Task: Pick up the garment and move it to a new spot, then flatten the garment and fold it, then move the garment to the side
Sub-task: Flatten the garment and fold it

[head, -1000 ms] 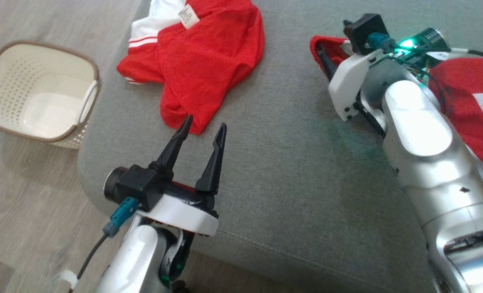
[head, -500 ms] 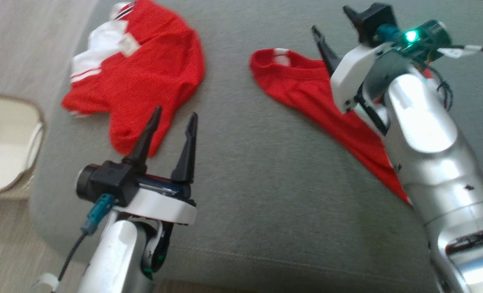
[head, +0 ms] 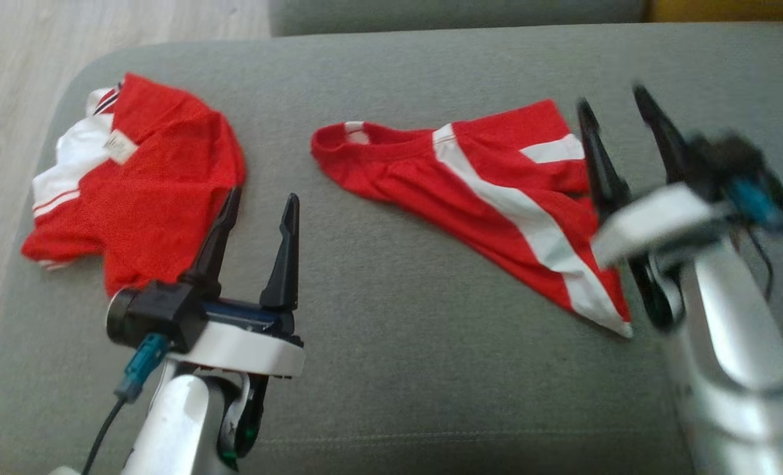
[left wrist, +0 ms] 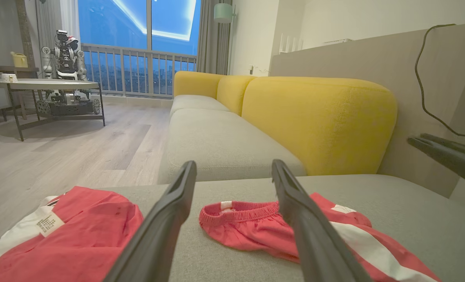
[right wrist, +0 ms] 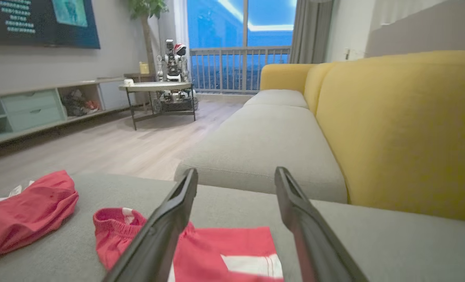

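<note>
Head view shows you the red shorts (head: 470,178) spread on the grey sofa cushion (head: 398,297), right of middle, and a red shirt (head: 160,198) near its left edge. Your left gripper (head: 262,195) and right gripper (head: 612,96) are both released and empty, the right one at the shorts' right end.

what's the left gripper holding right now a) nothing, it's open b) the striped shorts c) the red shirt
a: the left gripper has its fingers spread with nothing between them, poised by the red shirt.
</note>
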`<state>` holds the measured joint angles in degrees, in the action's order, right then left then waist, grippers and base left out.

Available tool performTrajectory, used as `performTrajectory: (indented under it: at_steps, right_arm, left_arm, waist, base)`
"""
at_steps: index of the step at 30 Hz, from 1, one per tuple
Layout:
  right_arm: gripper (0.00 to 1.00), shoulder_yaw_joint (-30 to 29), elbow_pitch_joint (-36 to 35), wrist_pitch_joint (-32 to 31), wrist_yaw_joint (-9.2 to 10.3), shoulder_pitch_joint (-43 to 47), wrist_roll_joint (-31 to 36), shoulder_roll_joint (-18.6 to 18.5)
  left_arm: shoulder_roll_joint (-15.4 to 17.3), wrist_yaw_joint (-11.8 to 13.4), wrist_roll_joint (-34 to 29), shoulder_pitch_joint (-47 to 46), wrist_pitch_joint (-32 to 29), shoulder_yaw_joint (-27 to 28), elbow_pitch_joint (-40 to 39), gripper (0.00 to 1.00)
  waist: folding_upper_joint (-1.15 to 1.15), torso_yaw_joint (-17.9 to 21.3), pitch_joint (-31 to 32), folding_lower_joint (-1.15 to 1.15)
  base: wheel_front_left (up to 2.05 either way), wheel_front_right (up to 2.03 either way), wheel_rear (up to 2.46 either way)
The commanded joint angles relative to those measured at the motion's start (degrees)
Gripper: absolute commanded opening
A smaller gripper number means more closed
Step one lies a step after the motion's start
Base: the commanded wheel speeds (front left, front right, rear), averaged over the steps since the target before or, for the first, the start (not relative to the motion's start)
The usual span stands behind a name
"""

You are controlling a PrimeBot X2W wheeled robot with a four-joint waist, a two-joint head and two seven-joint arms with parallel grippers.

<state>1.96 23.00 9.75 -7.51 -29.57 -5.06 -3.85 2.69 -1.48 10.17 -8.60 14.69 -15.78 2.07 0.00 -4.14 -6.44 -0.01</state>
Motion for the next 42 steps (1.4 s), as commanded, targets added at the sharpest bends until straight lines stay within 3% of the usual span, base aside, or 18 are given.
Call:
performTrajectory:
  at_steps: [1,8,20,25,34,42]
  right_arm:
    - [1.00,0.5,-3.3,1.0,0.02,1.5,-1.3,1.0]
    - [1.00,-2.7,-11.8,4.2,0.02,14.5,-9.1,1.0]
    - [1.00,-0.1,-14.3,5.1,0.02,18.5,-10.9,1.0]
    - [1.00,1.3,-14.5,5.2,0.02,18.8,-12.8,1.0]
    - [1.00,3.6,-17.7,5.2,0.02,18.8,-14.5,1.0]
    - [1.00,3.9,-17.9,5.2,0.02,19.2,-15.6,1.0]
  left_arm:
    - [0.2,0.4,-0.3,-1.1,0.3,2.2,-2.3,1.00]
    - [0.2,-0.8,-1.3,-0.3,0.3,4.3,-2.0,1.00]
    - [2.1,-4.5,-4.7,-8.7,0.3,5.1,3.7,1.00]
    - [5.8,-5.7,-6.1,-16.8,0.2,0.3,12.0,1.00]
    - [12.9,-6.0,-6.8,-32.9,-6.1,-10.7,27.5,1.00]
    - [14.5,-6.0,-4.6,-39.5,-6.8,-15.7,33.1,1.00]
  waist:
    - [0.00,1.3,0.7,0.01]
    - [0.00,5.7,-0.7,0.01]
    - [0.00,12.5,-7.1,0.01]
    - [0.00,15.5,-9.8,0.01]
    - [0.00,19.8,-15.2,0.01]
    - [0.00,20.6,-16.5,0.01]
  base:
    - [0.00,0.00,0.00]
    - [0.00,0.00,0.00]
    - [0.00,0.00,0.00]
    - [0.00,0.00,0.00]
    - [0.00,0.00,0.00]
    - [0.00,0.00,0.00]
